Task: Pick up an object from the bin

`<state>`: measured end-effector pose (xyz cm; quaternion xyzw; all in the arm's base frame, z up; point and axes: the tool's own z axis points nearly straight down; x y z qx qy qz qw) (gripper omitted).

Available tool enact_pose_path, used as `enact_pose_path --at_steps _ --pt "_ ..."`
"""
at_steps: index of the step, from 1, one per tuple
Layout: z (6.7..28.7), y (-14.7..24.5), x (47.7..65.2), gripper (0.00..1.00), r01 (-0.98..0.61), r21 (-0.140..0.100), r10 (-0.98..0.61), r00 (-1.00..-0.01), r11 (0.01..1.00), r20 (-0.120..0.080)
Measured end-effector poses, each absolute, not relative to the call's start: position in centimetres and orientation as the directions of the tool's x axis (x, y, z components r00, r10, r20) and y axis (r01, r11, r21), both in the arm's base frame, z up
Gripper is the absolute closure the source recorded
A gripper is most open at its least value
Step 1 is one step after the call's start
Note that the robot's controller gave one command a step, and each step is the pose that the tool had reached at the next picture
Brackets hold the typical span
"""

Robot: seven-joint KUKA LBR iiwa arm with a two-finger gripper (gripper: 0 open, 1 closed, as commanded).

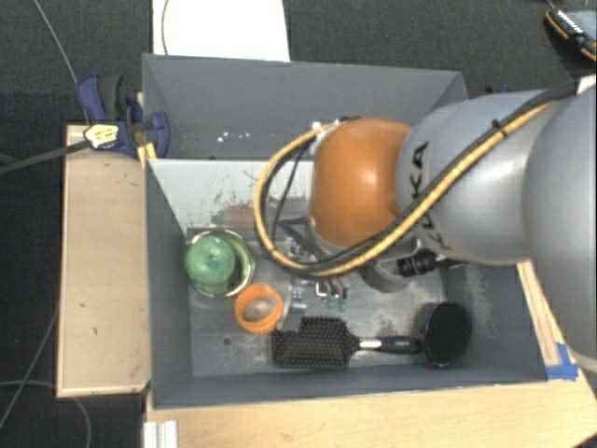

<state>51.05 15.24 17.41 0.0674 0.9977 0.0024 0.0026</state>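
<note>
- You are looking into a robotics lab, not into a home or a shop.
- A large silver industrial arm (pixel 504 185) reaches in from the right, and you can read the letters KUKA on its shell.
- A yellow-and-black cable (pixel 466 171) is fixed along it, and an orange cover (pixel 359 180) sits at its wrist.
- Under it stands a grey metal bin (pixel 242 101) on a light wooden surface.
- The bin holds unrelated small things, such as a black hairbrush (pixel 312 345) and a green ball (pixel 213 258).
- A loose dark wire (pixel 37 155) lies across the carpet.
</note>
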Motion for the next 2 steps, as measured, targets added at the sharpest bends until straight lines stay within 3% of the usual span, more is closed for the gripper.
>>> enact_pose_path --at_steps 1,2 --pt "18.3 10.7 49.3 0.0 0.07 0.006 0.07 -0.998 0.998 -0.01" --pt "11.4 16.3 51.3 1.0 0.144 0.008 0.144 -0.989 0.99 -0.009"
